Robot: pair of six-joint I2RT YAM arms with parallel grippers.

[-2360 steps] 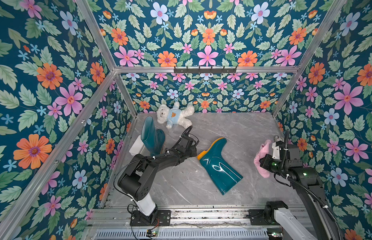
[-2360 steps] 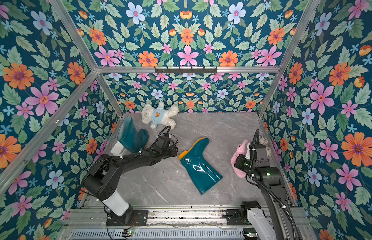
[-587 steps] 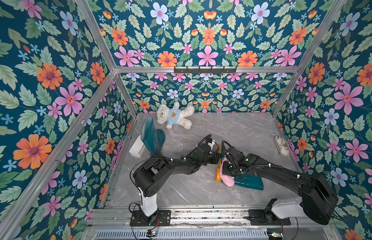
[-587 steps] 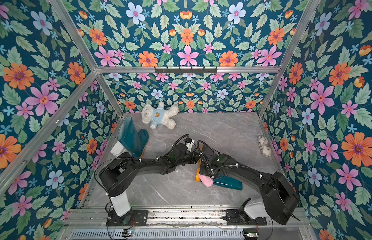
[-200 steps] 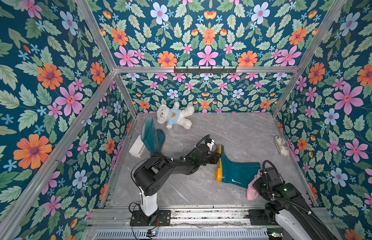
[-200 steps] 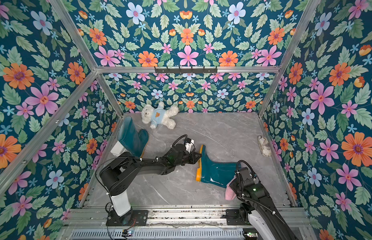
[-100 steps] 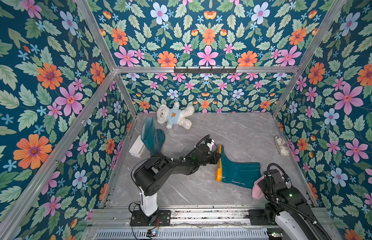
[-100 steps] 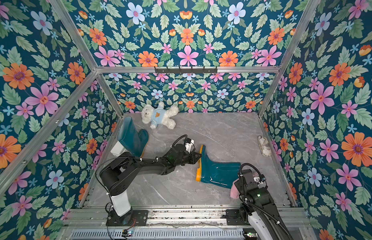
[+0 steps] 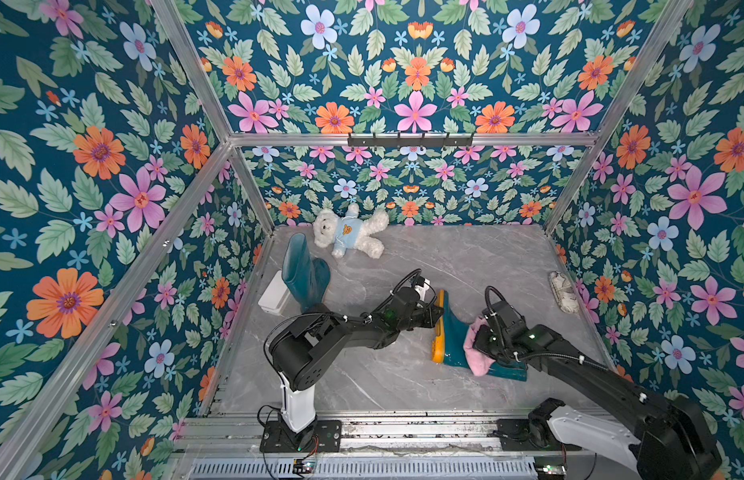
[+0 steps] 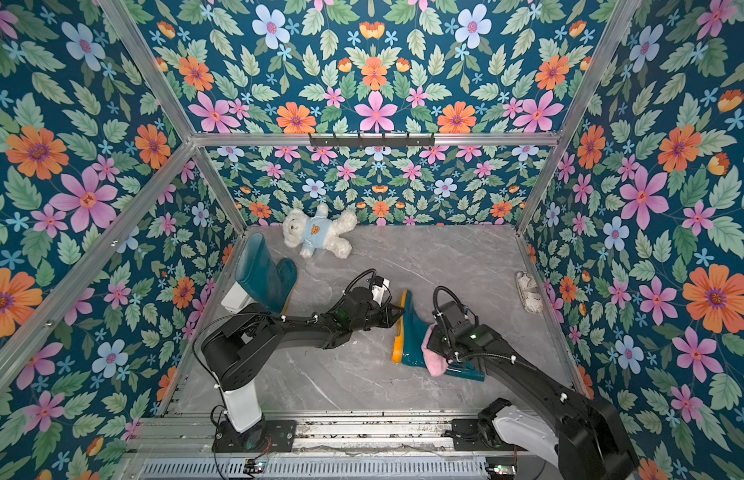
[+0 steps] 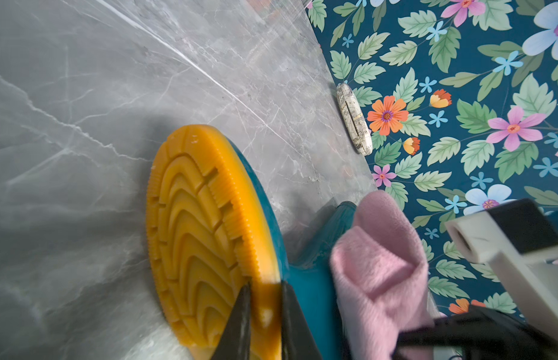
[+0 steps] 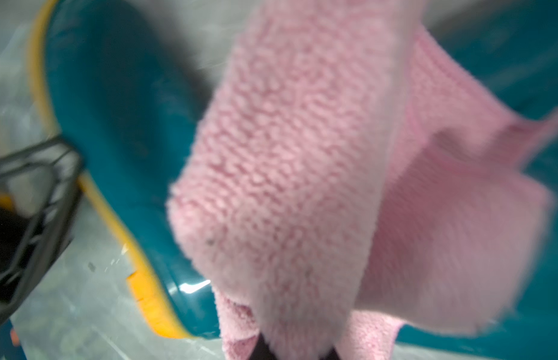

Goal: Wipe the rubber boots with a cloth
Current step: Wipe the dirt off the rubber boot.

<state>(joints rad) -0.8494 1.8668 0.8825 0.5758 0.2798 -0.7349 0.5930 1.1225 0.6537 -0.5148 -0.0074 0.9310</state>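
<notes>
Your right end effector (image 12: 295,350) was clamped shut on a fold of the pink cloth (image 9: 476,353). Only its dark fingertips showed under the pile in the right wrist view. The cloth hung bunched against the ankle and shaft of the lying boot (image 9: 451,332). That boot lay on its side toward the front of the bench (image 9: 383,386), with its sole facing the left arm. I judged you were in the middle of wiping this boot. To do it well, you would have flattened the cloth so that more than one lump met the glossy rubber. You would then have drawn long strokes along the shaft with light pressure, so that the slick boot did not skid or roll. The boot sat directly under the right end effector and seemed to touch it only through the cloth. A little farther in, your left end effector (image 11: 265,324) pinched the rim of the orange-yellow sole (image 11: 203,233), one fingertip on each side, bracing the boot against your strokes. That hold looked thin, so a hard push toward it could have popped the rim free. Farther back on the left, the standing boot (image 9: 301,274) stood upright just beside a white box (image 9: 274,295), well apart from both end effectors. The teddy bear (image 9: 347,235) lay by the back wall.
</notes>
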